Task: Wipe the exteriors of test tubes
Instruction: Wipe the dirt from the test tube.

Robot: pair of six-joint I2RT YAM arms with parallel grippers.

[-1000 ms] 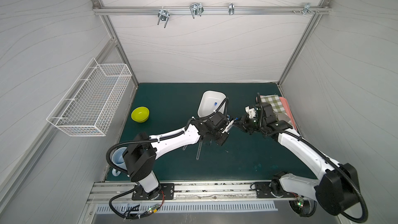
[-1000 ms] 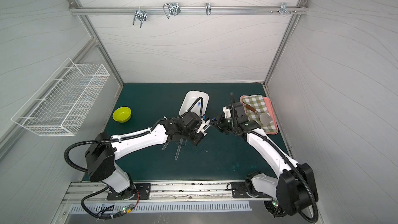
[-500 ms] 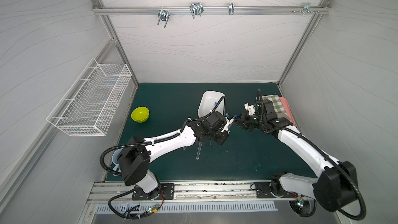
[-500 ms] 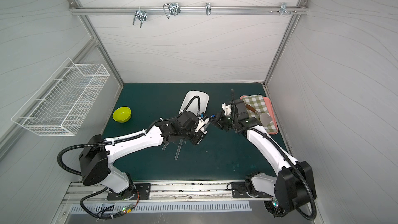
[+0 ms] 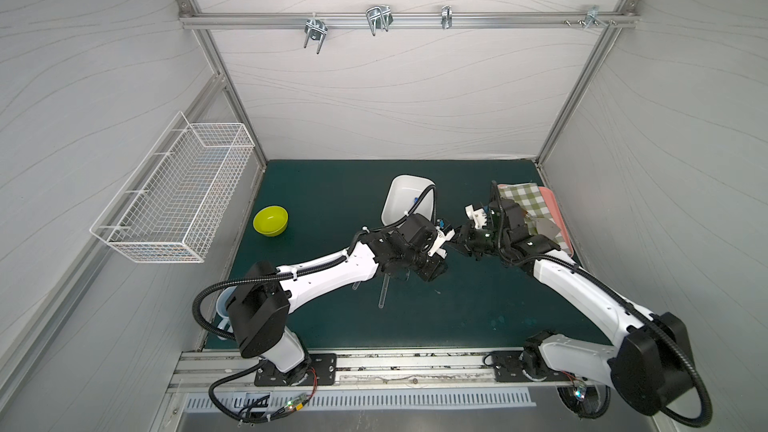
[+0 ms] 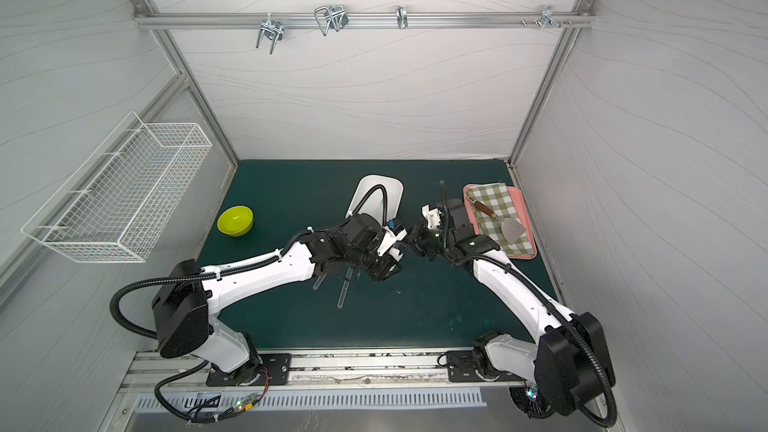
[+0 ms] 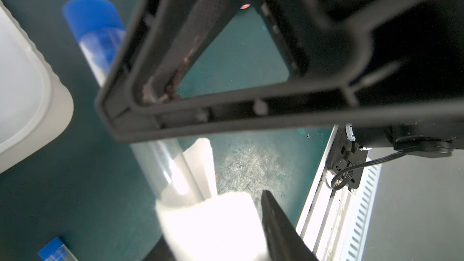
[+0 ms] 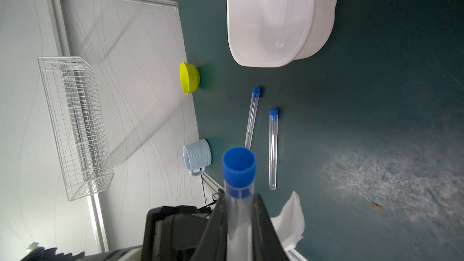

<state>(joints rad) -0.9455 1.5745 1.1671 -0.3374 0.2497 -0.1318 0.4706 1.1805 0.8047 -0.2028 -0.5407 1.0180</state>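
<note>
Right end effector (image 8: 239, 202): clenched on one test tube (image 8: 238, 169) above the middle of the counter (image 5: 332, 201). The tube's far end sits inside a white cloth (image 7: 213, 224) at the left end effector (image 5: 436, 246), whose grip cannot be told. Two loose tubes (image 8: 273, 146) lie mid-counter; a fourth tube (image 8: 282, 21) lies in the white tub (image 8: 319, 33) toward the back edge.

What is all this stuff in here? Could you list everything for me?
test tubes: four, clear with blue caps; one in right gripper, two lying on mat, one in tub
white cloth: one, at left gripper, around the held test tube
tub: one, white, mid-mat
bowl: one, yellow-green, mat's left
mug: one, pale blue, front-left corner
wire basket: one, white, left wall
tray: one, pink, mat's right, under checked cloth and spatula
hooks: four, metal, back rail
arms: two, white and black
</note>
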